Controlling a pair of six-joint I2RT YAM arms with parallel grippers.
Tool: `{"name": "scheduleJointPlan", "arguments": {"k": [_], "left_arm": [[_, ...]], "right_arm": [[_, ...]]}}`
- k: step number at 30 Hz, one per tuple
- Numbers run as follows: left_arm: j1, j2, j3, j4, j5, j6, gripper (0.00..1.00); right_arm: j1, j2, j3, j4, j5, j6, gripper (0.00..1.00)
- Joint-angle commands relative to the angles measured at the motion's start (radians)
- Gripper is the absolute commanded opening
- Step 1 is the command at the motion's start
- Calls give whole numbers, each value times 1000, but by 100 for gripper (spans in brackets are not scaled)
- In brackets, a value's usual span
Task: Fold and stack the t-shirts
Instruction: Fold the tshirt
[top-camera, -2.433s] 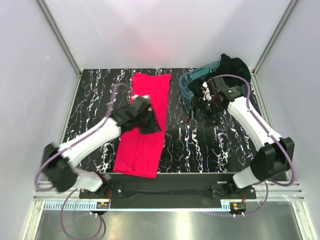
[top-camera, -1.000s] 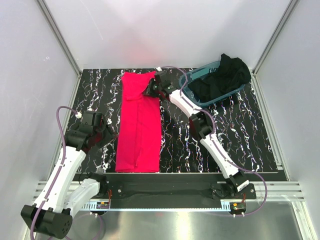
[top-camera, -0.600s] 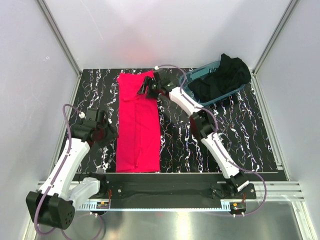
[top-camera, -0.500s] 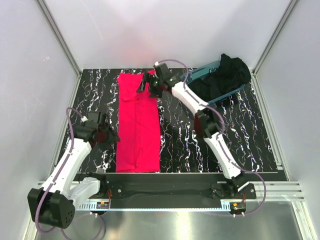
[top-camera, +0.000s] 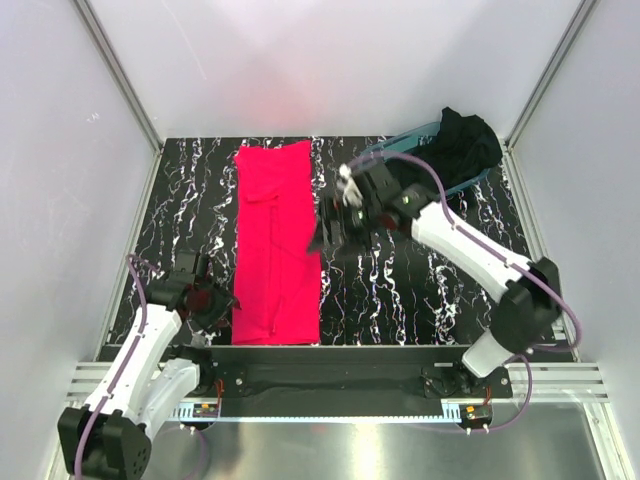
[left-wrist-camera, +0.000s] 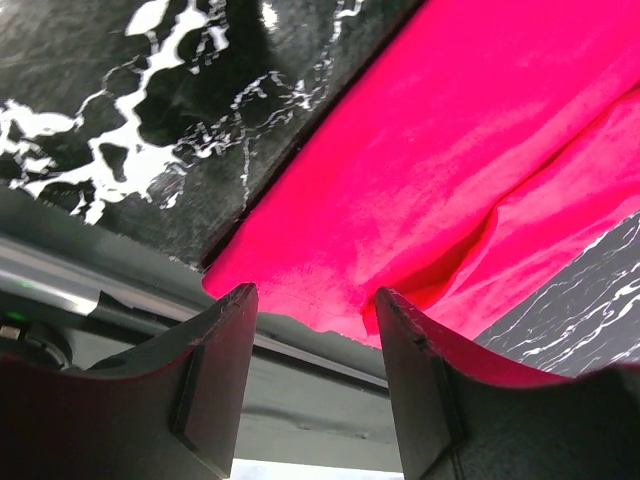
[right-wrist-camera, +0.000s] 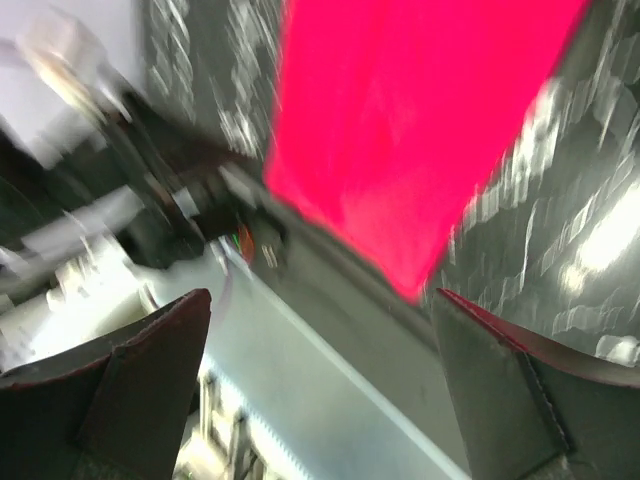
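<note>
Top external view: two t-shirts are in sight, with one tub and two arms. The red t-shirt (top-camera: 275, 250) lies flat on the worktop (top-camera: 400, 300) as a long, narrow strip, left of centre, running from the far edge to the near edge. The black t-shirt (top-camera: 465, 140) is heaped in the teal tub (top-camera: 412, 138) at the far right corner. It covers most of the tub, so only parts of the rim show. The right end effector (top-camera: 330, 232) hangs at the red strip's right edge, and its fingers are hard to make out here. The left end effector (top-camera: 208, 303) sits just beside the strip's near left corner.

Left wrist view: the left end effector (left-wrist-camera: 312, 300) has its two fingers (left-wrist-camera: 215, 380) partly apart with nothing between them. Beyond the gap lies the red t-shirt (left-wrist-camera: 450, 180), its near corner at the worktop's (left-wrist-camera: 150, 120) edge. One fold ridge crosses the cloth.

Right wrist view: everything is smeared by motion. The right end effector (right-wrist-camera: 322, 298) is spread wide and empty. The red t-shirt (right-wrist-camera: 400, 120) lies on the worktop (right-wrist-camera: 560, 230) beyond it, cut off at the top. The shapes to the left are too blurred to name.
</note>
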Motion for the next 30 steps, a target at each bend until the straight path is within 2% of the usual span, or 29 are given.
{"name": "scheduleJointPlan", "arguments": {"k": [1,4,5,6,9,12,17,20,24,30], "left_arm": [[25,-29,24,-52,-45,-35,56],[38,-34,19,-73,-98,-52,61],[43,-29,3,-72,-99,-50,61],[55,-26,-10,-70,-99,-49,61],[63,-15,-37,-52,-101,-44,60],[68,-17,-37,-44,-125,-66,59],[69,41,-83,20,-55,-69,57],[69,92,-122,49,-1,-77,53],[68,69,-146,68,13,-78,49],[68,-14,-181,78,33,-90,57]], "right_arm": [[68,-109,-255,119,-49,88,96],[140,-204,-439,213,-37,161,90],[152,-232,-488,256,-51,194,82],[160,-244,-587,299,-72,226,79],[205,-278,-736,500,-66,355,73],[229,-255,-800,607,-52,387,72],[237,-159,-795,689,-41,419,71],[238,-105,-768,701,-41,419,72],[238,-51,-745,703,-40,422,72],[238,13,-769,775,-58,455,72]]}}
